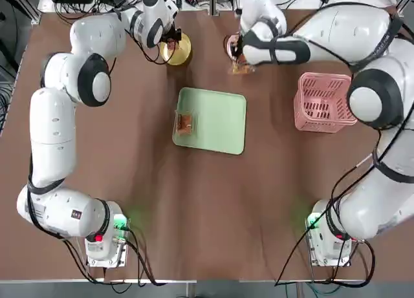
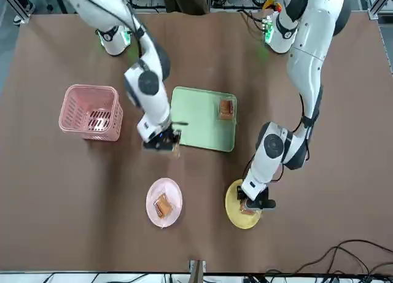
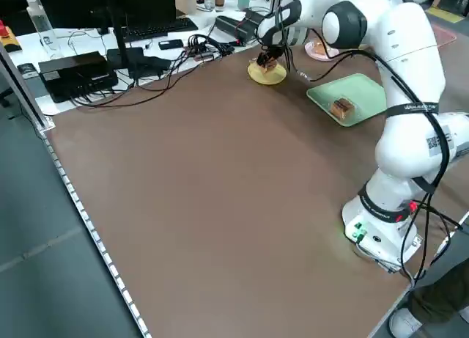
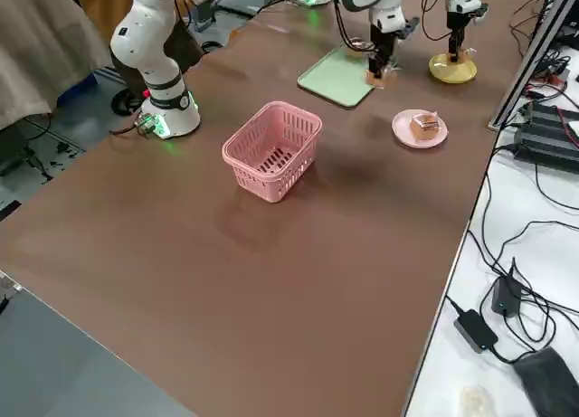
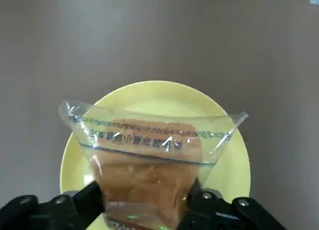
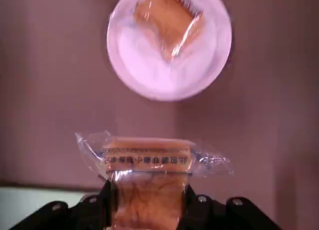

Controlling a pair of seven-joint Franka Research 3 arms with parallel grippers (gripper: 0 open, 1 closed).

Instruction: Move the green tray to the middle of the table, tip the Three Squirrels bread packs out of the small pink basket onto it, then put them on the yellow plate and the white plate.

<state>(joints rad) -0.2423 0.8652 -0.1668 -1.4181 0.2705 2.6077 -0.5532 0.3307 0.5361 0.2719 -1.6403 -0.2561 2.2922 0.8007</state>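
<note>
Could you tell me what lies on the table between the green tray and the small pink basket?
Nothing: in the top view, only bare table separates the green tray from the small pink basket.

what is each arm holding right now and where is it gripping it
Each holds a bread pack by one end: the left tool holds its pack over the yellow plate; the right tool holds another pack short of the white plate.

- Both arms wear glossy white rounded shells, split at the joints by dark grey and black rings; large round caps close the elbows
- Each base (image 1: 103,243) glows green, with a small red light on the left one; black cables trail away from both
- The left arm's lower shell carries a small black square code label (image 3: 432,141)
- The fingers (image 5: 75,205) are matt black, angular, with small screw heads
</note>
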